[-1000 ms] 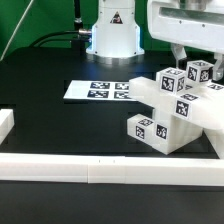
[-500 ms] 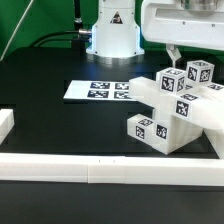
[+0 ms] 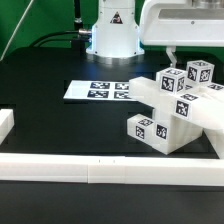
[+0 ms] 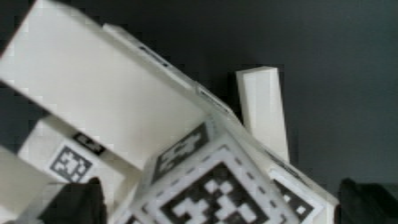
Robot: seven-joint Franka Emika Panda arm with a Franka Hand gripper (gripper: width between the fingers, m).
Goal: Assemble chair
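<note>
Matte white plastic parts of the chair stand joined in one blocky cluster on the black counter, toward the exterior view's right. Square black-and-white tags show on several of its faces. The cluster rests against the long white border bar that runs across the front of the counter; a shorter white bar lies at the exterior view's left edge.

The jaws hang just above the upper blocks of the chair, under the white arm housing. Only one thin finger is discernible in the exterior view; the jaws are spread.

The marker board lies flat behind the chair, near the robot base.

The wrist view shows tagged chair blocks close up, with a white upright bar beyond
</note>
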